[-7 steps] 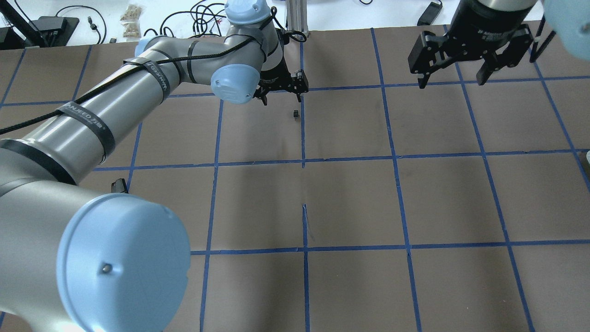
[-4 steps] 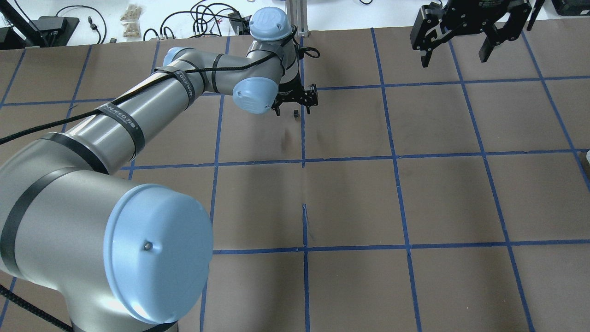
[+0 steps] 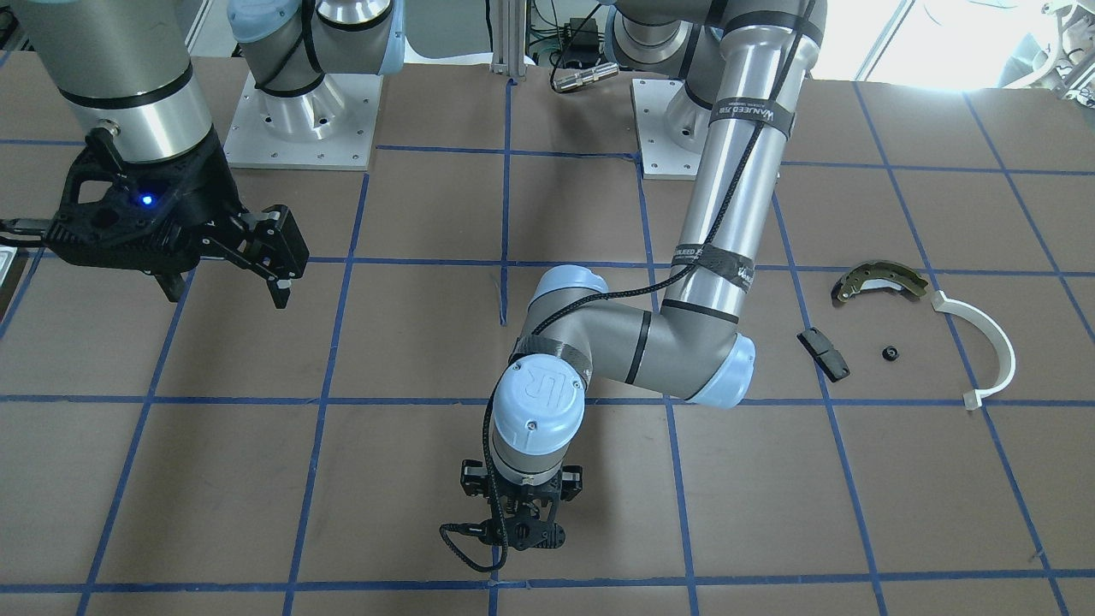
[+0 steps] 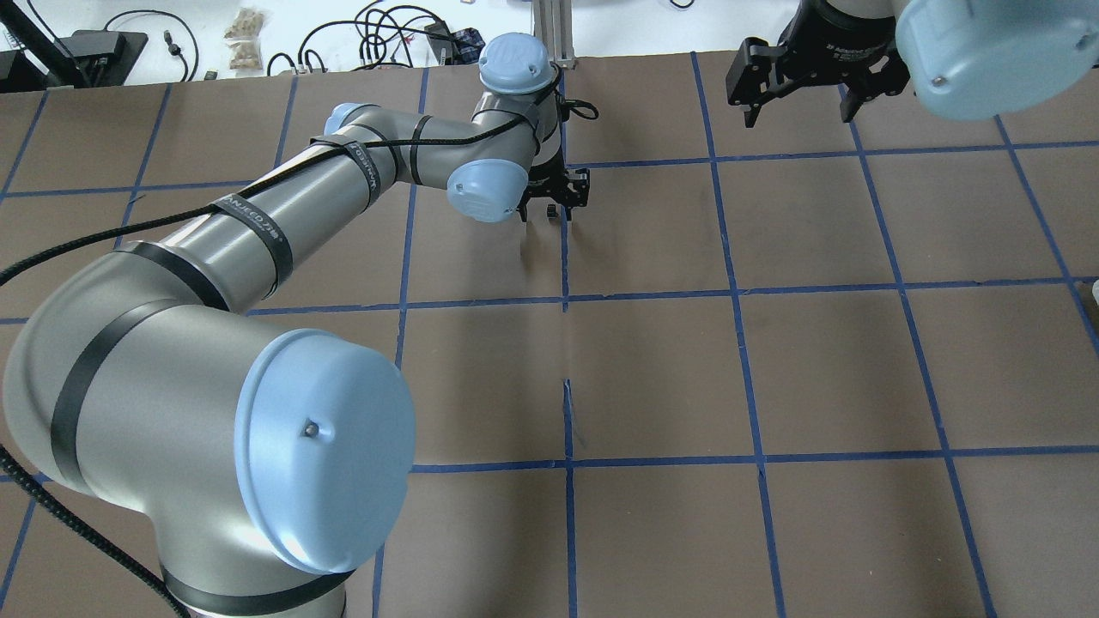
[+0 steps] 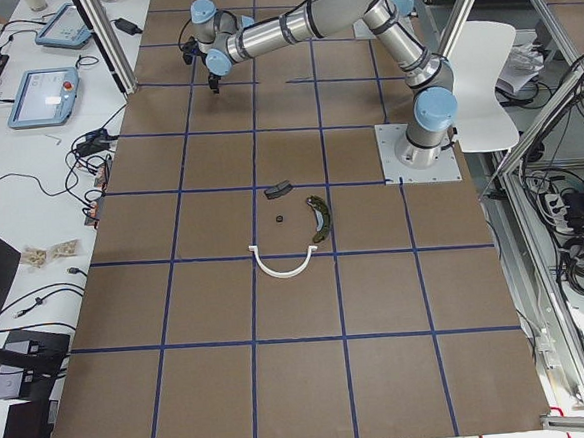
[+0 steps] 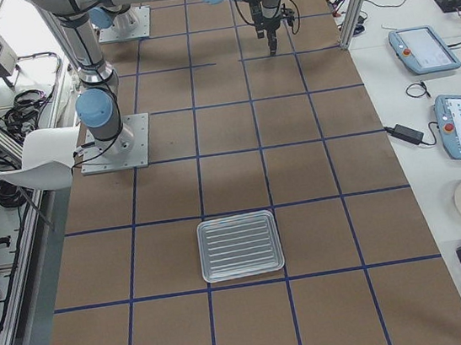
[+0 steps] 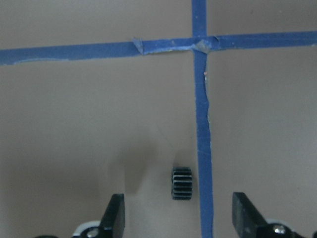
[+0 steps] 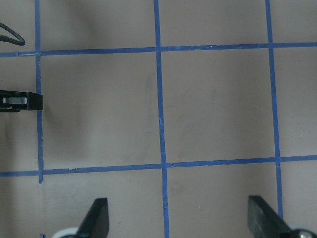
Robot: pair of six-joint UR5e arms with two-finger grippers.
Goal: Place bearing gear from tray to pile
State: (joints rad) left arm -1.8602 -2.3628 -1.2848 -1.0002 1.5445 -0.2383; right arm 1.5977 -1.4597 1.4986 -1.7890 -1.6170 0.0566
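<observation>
One broad brown worktop (image 4: 652, 378), gridded with blue tape, carries everything. The left arm (image 4: 258, 223) stretches far across it towards the operators' side, a reach that judging by the wrist view is meant to put its claw over the gear. The right arm (image 3: 128, 77) hangs back on its own side, out of the way.

The translucent ribbed tray (image 6: 236, 218) sits at the robot's right end of the worktop, well apart from both claws. The pile lies towards the opposite end: a white plastic arc (image 3: 992, 342), a curved olive brake shoe (image 3: 879, 281), a black rectangular pad (image 3: 824, 354) and a tiny round black part (image 3: 890, 352) among them, loosely grouped and mostly not touching.

The right claw (image 8: 181, 218) is spread wide over bare paper and holds nothing. The left claw (image 4: 547, 210) points straight down with its fingers (image 7: 116, 215) apart.

The bearing gear (image 7: 182, 183), small, black and toothed, lies on the worktop just beside a tape line, neither in the tray nor at the pile. It sits between the two spread fingers but nearer the camera's centre, so the claw seems lined up to straddle it. It has not yet gripped it.
</observation>
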